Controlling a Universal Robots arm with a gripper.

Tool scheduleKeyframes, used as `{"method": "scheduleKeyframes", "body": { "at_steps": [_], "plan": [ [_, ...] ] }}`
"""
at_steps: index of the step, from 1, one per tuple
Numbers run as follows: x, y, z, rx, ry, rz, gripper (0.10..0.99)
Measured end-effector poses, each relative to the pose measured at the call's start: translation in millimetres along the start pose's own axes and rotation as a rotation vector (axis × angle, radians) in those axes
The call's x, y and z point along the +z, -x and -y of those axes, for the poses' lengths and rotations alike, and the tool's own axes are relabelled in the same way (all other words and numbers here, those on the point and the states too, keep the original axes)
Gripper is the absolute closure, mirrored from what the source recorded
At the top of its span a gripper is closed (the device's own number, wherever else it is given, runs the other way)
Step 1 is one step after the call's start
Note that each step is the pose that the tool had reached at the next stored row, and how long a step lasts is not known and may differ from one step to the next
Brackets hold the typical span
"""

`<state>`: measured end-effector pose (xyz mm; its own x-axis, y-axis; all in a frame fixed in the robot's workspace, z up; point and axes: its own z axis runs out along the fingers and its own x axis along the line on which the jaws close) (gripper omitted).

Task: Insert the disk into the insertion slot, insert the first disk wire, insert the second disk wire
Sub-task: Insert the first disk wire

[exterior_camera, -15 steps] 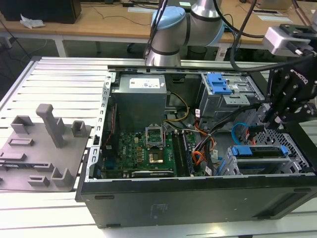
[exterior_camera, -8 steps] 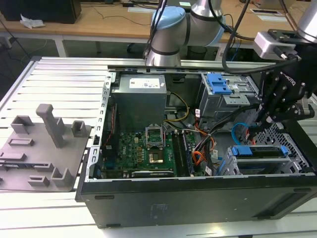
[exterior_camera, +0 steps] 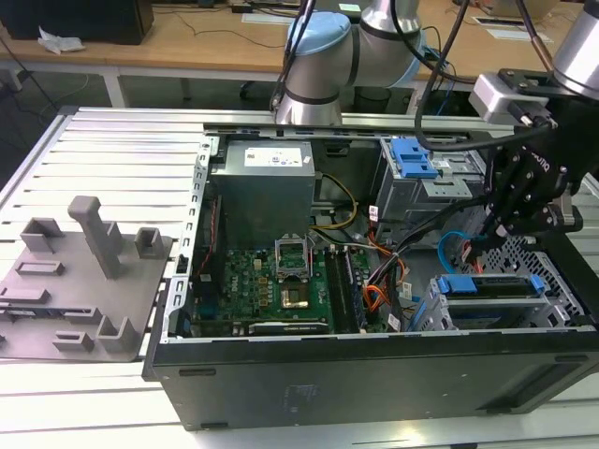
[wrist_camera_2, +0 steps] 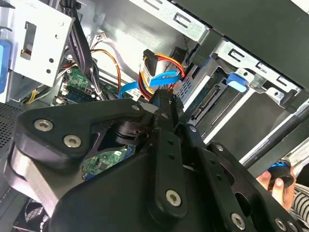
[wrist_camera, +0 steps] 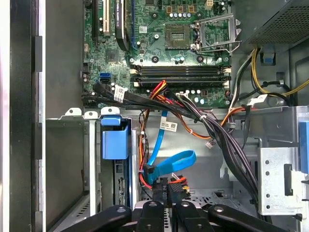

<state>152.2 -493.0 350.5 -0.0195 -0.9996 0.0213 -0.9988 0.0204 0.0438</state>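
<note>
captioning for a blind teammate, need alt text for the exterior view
An open computer case lies on a slatted metal table, and the arm's black gripper hangs over it at the exterior view's right, by the disk in its blue carrier sitting in the insertion slot. A grey fixture plate lies at the exterior view's left.

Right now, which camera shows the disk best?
The exterior view: the disk lies, framed in blue, inside the silver cage, seen from above. The second wrist view shows its connector end. The first wrist view shows one end of its blue frame.
</note>
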Motion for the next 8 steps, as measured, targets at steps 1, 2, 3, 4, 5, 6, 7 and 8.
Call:
{"method": "scheduleKeyframes", "body": {
  "at_steps": [1, 2, 3, 4, 5, 6, 7, 8],
  "plan": [
    [0.0, 0.0, 0.0, 0.000, 0.000, 0.0000, 0.925],
    [0.1, -0.1, 0.0, 0.000, 0.000, 0.0002, 0.925],
    [0.2, -0.4, 1.5, 0.000, 0.001, 0.0004, 0.925],
    [0.1, -0.6, 7.5, 0.000, 0.003, 0.0000, 0.925],
    [0.3, -2.5, 9.1, 0.000, 0.003, 0.0000, 0.925],
    [0.6, -8.8, 9.4, 0.000, 0.003, 0.0000, 0.925],
    [0.9, -16.4, 9.5, 0.000, 0.003, -0.0001, 0.925],
    [1.2, -22.3, 9.6, 0.000, 0.003, -0.0001, 0.925]
  ]
}}
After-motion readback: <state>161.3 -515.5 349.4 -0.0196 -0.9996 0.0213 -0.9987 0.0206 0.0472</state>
